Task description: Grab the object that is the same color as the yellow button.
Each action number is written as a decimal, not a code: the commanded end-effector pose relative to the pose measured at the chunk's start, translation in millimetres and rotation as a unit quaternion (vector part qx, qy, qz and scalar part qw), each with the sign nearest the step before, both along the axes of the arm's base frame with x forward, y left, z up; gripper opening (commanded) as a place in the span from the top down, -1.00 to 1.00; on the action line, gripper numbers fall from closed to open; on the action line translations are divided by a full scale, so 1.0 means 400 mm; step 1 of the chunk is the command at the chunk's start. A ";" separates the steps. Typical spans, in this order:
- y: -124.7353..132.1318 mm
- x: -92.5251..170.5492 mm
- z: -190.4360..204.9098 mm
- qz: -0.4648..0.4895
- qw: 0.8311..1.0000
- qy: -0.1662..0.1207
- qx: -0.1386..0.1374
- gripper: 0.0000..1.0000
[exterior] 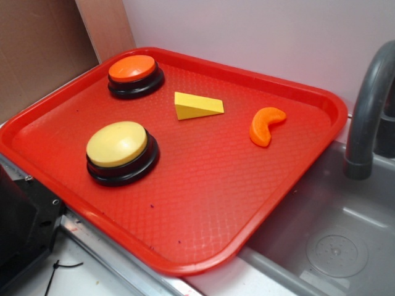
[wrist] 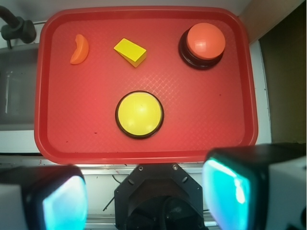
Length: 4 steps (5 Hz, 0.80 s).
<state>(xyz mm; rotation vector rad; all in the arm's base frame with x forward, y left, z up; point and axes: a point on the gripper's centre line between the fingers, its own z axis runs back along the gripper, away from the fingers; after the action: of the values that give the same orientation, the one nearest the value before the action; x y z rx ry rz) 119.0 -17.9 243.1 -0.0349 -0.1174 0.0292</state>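
From the exterior view, a red tray [exterior: 203, 203] fills the scene, tipped slightly over the edge of a grey sink [exterior: 333, 240], with a grey faucet [exterior: 369, 111] curving up at the right. On the tray, the yellow wedge [exterior: 196, 105] lies on its side near the middle of the far half, thin end pointing right, clear of everything around it. To its right, apart from it, sits an orange crescent segment [exterior: 265, 125]. At the far left corner stands an orange button [exterior: 135, 75] on a black base, and nearer the camera on the left the pale yellow button [exterior: 121, 152], also on a black base. No arm or gripper shows in this view. Over to the wrist view, looking straight down: the tray [wrist: 86, 129] lies ahead, the yellow button [wrist: 139, 114] in the centre, the yellow wedge [wrist: 130, 51] beyond it and a touch left, the orange crescent segment [wrist: 79, 49] farther left, the orange button [wrist: 205, 43] at the upper right. The gripper [wrist: 144, 194] hangs at the bottom of the frame, off the tray's near edge, its two fingers [wrist: 64, 199] spread wide to either side with nothing between them, well apart from the wedge.
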 end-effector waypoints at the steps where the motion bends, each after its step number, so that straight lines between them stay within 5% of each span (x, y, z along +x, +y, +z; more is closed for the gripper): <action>1: 0.000 0.000 0.000 0.000 1.000 0.000 0.000 -1.00; 4: 0.034 0.143 -0.109 -0.211 0.977 0.006 0.033 -1.00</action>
<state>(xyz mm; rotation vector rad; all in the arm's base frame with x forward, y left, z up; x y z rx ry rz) 175.8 -3.9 192.9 0.0041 -0.0652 -0.3923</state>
